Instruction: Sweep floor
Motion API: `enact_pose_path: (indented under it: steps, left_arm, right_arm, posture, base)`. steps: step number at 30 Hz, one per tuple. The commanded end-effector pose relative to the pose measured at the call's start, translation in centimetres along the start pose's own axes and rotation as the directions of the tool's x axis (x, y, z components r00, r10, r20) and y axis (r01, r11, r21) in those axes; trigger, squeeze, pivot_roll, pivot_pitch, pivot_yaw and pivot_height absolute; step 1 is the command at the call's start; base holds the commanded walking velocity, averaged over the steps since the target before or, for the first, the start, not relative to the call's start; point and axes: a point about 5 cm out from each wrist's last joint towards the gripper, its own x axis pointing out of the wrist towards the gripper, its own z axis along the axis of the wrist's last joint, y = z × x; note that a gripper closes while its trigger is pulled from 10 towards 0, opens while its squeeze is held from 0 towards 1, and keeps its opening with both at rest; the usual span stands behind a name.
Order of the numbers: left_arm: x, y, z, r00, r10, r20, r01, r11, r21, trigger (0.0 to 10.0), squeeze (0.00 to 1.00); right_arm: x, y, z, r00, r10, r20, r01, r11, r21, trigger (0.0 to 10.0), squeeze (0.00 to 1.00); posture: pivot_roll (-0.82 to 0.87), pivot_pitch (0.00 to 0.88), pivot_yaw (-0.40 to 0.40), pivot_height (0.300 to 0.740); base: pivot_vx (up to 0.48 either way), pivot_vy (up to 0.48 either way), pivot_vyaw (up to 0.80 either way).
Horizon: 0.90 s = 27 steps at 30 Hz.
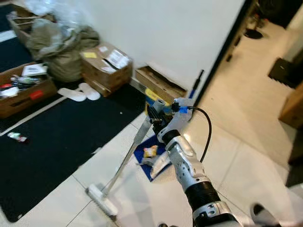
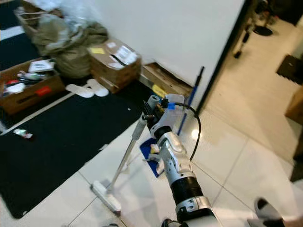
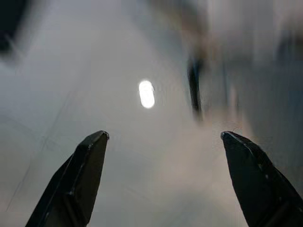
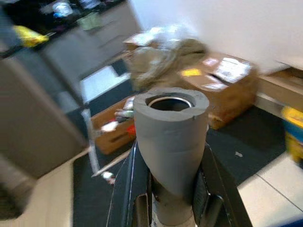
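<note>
My right gripper (image 1: 155, 115) is shut on the grey foam top of a broom handle (image 4: 170, 137). The handle slants down to the left, to the white broom head (image 1: 102, 199) resting on the pale tiles. Just beside the handle lies a blue dustpan (image 1: 143, 155) holding a yellow wrapper (image 1: 150, 151) and other scraps; its blue stick (image 1: 195, 85) leans at the wall corner. A small piece of litter (image 1: 17, 137) lies on the black mat (image 1: 57, 137). In the left wrist view my left gripper (image 3: 164, 137) is open above blurred pale floor.
Cardboard boxes (image 1: 105, 66) (image 1: 23, 87), a flat box (image 1: 158, 85), stuffed bags (image 1: 57, 42) and white slippers (image 1: 80, 92) line the wall at the left. Brown furniture (image 1: 293, 109) stands at the right. A shoe (image 1: 264, 215) shows at the bottom right.
</note>
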Motion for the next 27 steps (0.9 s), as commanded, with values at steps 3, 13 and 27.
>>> enact_pose_path:
  steps: [3,13,27]
  left_arm:
    - [0.1,0.3,0.4,1.0,0.006,0.01,-0.006,1.0,-0.015,10.0,0.0]
    - [0.5,-0.3,1.9,0.999,-0.008,0.052,0.008,1.0,0.005,10.0,0.0]
    - [1.1,-1.0,5.4,0.986,-0.046,0.163,0.04,0.999,0.037,10.0,0.0]
  right_arm:
    - [0.0,-0.2,0.5,0.999,0.004,0.05,-0.004,1.0,0.009,10.0,0.0]
    - [0.1,-0.7,0.3,0.999,-0.01,0.041,0.01,1.0,-0.008,10.0,0.0]
    - [-1.2,-1.5,-1.7,0.999,-0.013,-0.034,0.011,0.998,-0.055,10.0,0.0]
  posture:
    - [0.01,0.0,-0.007,0.74]
    - [0.01,0.0,0.002,0.74]
    - [-0.01,0.0,0.018,0.74]
  base:
    - [0.0,0.0,0.77]
    - [0.0,0.0,0.77]
    - [0.0,0.0,0.77]
